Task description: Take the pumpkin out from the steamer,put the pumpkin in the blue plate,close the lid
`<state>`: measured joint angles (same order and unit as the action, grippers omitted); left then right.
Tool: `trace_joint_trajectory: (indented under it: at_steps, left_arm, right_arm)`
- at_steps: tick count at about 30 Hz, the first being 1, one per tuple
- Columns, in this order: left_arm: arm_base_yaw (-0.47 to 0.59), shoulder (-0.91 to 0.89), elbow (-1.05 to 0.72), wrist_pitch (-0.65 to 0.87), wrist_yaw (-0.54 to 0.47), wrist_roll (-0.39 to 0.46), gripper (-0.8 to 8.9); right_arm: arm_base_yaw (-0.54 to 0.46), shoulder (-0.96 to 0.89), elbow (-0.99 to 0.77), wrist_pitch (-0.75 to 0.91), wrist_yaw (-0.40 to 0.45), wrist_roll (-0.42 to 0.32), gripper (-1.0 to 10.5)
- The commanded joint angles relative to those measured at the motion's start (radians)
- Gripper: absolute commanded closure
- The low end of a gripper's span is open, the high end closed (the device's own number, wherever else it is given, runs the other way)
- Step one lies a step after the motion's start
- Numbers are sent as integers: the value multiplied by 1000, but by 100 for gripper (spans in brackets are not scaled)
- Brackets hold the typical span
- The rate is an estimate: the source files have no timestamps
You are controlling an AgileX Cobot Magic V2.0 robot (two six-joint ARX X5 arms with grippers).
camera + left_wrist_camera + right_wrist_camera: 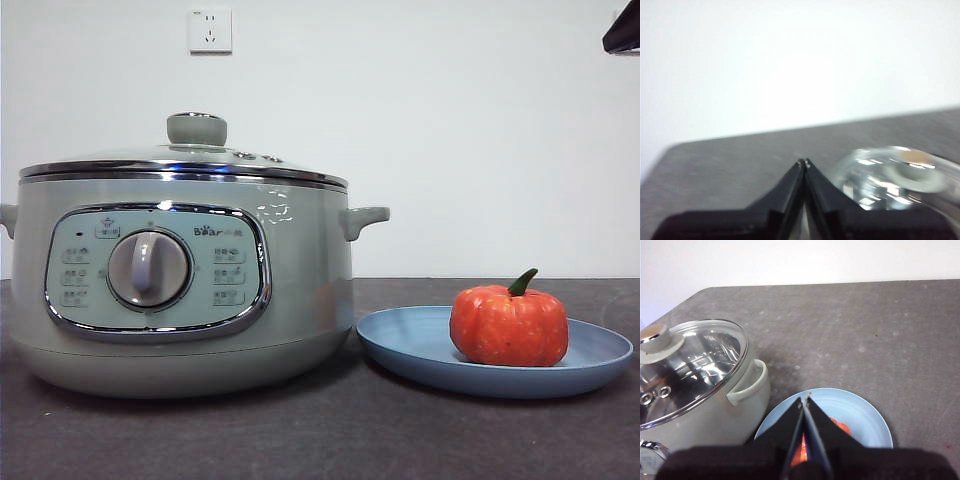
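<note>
Sitting in the blue plate, the pumpkin rests upright toward the plate's right half, its curved dark green stem pointing up. The plate lies flat on the dark grey worktop, just beside the steamer on that pot's right, the plate's rim near the pot's base, though the front view does not settle whether the two touch. The steamer stands toward the left edge of the worktop with its control panel and central dial facing the front camera, one side handle reaching out above the plate's near rim. The lid is seated on the steamer, its chrome rim level all around and the pale green knob on top. From the right wrist view, the right gripper hangs above the plate with its two black jaws pressed together, tips meeting, nothing between them; a sliver of orange pumpkin shows on either side of the jaws below. The left gripper is likewise clenched on nothing, its tips touching, held above the worktop with the glass lid and knob blurred just beside it. A black tip of an arm shows at the top right corner of the front view. A white wall socket sits on the pale wall behind.
</note>
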<state>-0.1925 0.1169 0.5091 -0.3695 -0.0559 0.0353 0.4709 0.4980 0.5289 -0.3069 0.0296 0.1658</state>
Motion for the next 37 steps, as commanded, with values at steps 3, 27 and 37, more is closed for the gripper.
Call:
trace_joint_trajectory:
  at_steps: [3,27,37]
  left_arm:
    - [126,-92,-225,119,22,4,816]
    - [172,-115,-507,189,34,-89,816]
    - [172,-115,-507,189,34,-88,816]
  right_arm:
    - [0,-1,-6,5,3,9,946]
    - [0,-1,-6,5,3,9,946]
    - [0,-1,-6,5,3,9,946]
